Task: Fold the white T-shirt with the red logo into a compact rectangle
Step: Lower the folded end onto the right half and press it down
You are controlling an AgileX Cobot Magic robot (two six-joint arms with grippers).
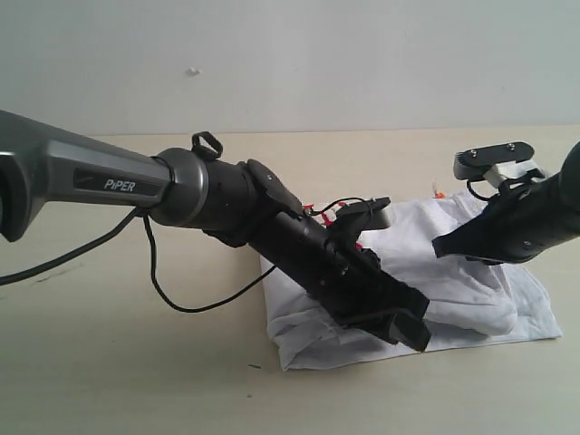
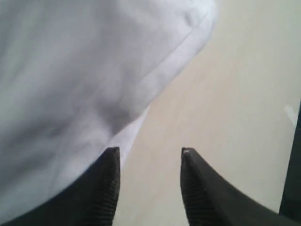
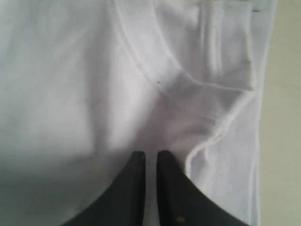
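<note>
Exterior view: white T-shirt (image 1: 471, 288) partly hidden behind left claw (image 1: 410, 328).

We are seeing the white T-shirt (image 3: 70, 94) as thin matt cloth, softly creased, with stitched hems. The table (image 1: 136, 381) is looking smooth, pale and matt. The left gripper (image 2: 149, 155) is showing matt black plastic with finely ribbed pads (image 2: 110, 193).

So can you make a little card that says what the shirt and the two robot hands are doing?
shirt: white T-shirt, wrinkly and partly folded, lying on the table
left gripper: open, at the shirt's edge, bare table showing between the fingers
right gripper: fingers almost together, over the cloth; cannot tell if it pinches any
</note>
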